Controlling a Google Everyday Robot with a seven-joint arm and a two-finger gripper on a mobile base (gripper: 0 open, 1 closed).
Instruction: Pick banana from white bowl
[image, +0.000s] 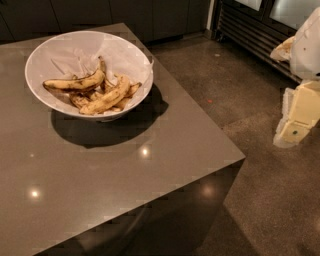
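The white bowl (122, 52) is wide and shallow and stands on the far left part of a grey table (115, 175). It holds several ripe, brown-spotted bananas in a loose pile. One banana (75, 83) lies on top at the left and another (107, 98) lies across the front. My gripper (296, 125) hangs at the right edge of the view, over the floor, far to the right of the bowl and off the table. It holds nothing that I can see.
The table's right corner (242, 159) juts toward the gripper. A speckled dark floor (260, 200) lies to the right of it. Dark cabinets (150, 15) and a metal-fronted unit (250, 30) line the back.
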